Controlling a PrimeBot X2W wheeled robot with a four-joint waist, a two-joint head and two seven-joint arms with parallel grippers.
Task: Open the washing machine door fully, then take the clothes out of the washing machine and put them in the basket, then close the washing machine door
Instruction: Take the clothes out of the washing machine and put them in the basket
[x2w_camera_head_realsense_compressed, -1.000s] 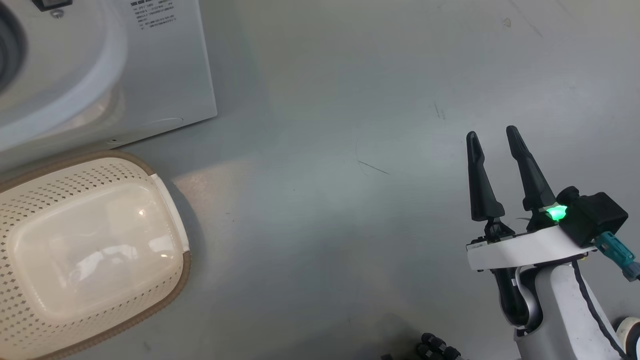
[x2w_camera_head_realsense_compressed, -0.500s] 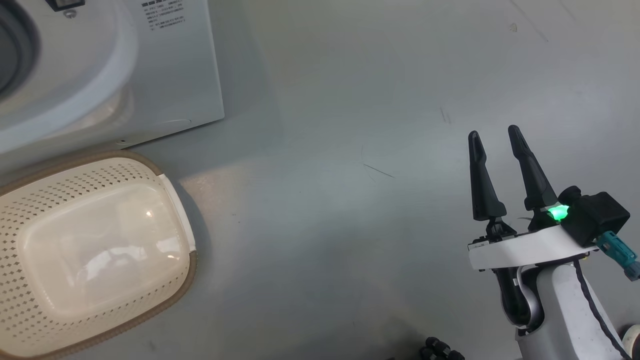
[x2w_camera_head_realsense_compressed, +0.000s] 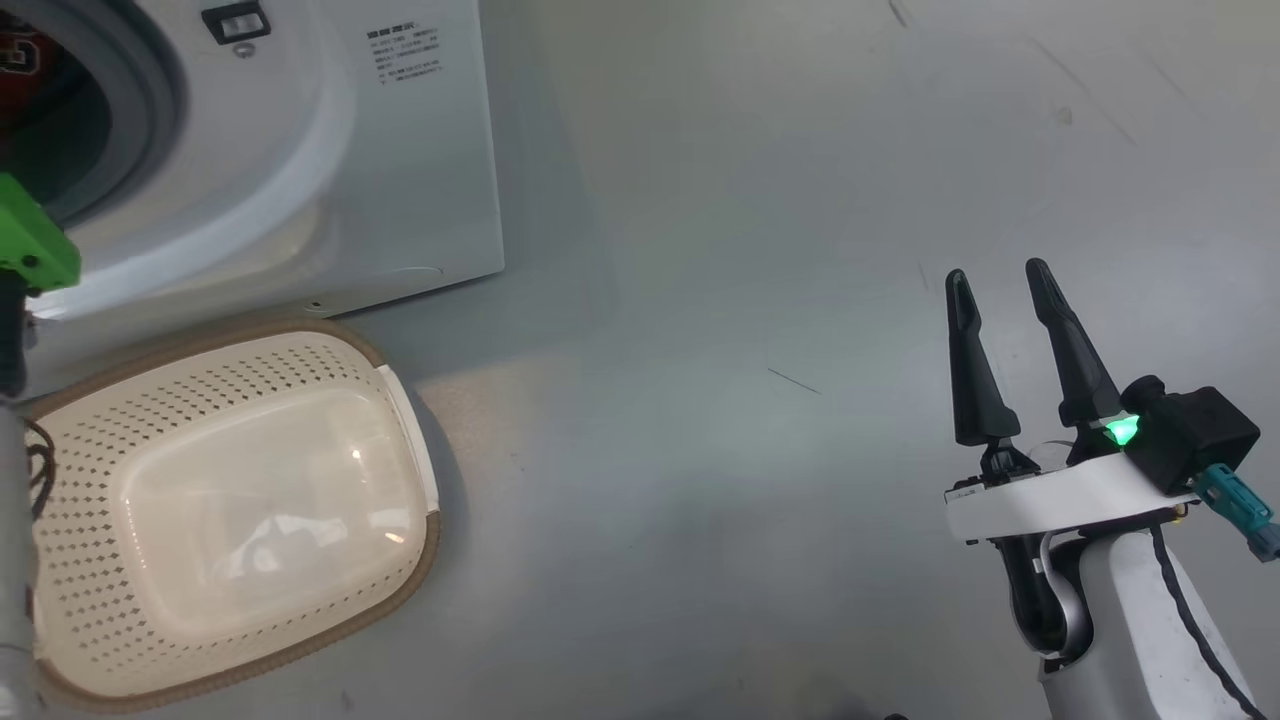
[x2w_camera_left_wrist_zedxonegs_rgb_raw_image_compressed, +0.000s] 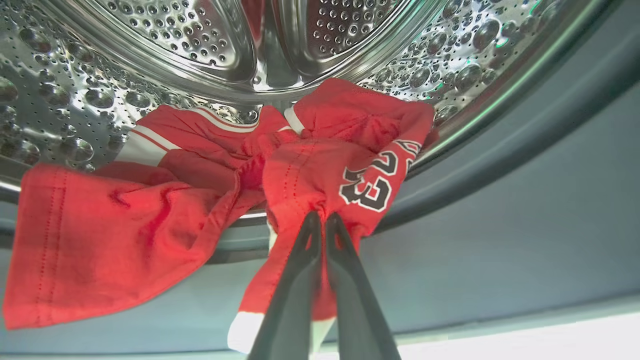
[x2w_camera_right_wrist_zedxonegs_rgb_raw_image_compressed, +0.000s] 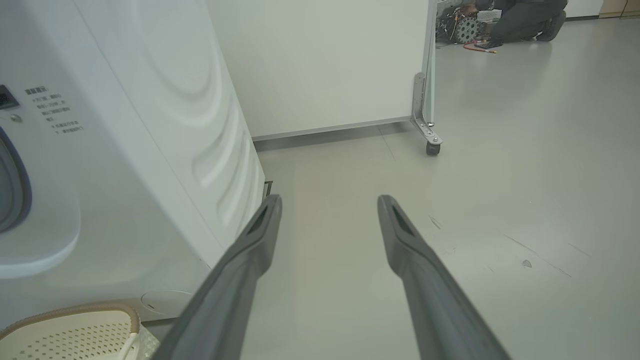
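While at one washing machine (x2w_camera_head_realsense_compressed: 400, 180), left pincer (x2w_camera_left_wrist_zedxonegs_rgb_raw_image_compressed: 320, 217) tight on clothes (x2w_camera_left_wrist_zedxonegs_rgb_raw_image_compressed: 310, 170); right pincer (x2w_camera_head_realsense_compressed: 995, 272) wide, empty; one basket (x2w_camera_head_realsense_compressed: 230, 328).

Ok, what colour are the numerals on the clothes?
Black numerals edged white, on red clothes; clearest in the left wrist view.

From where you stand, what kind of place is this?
Probably a lab or test hall, not a home: a washing machine stands on a bare grey floor, beside a wheeled white partition.
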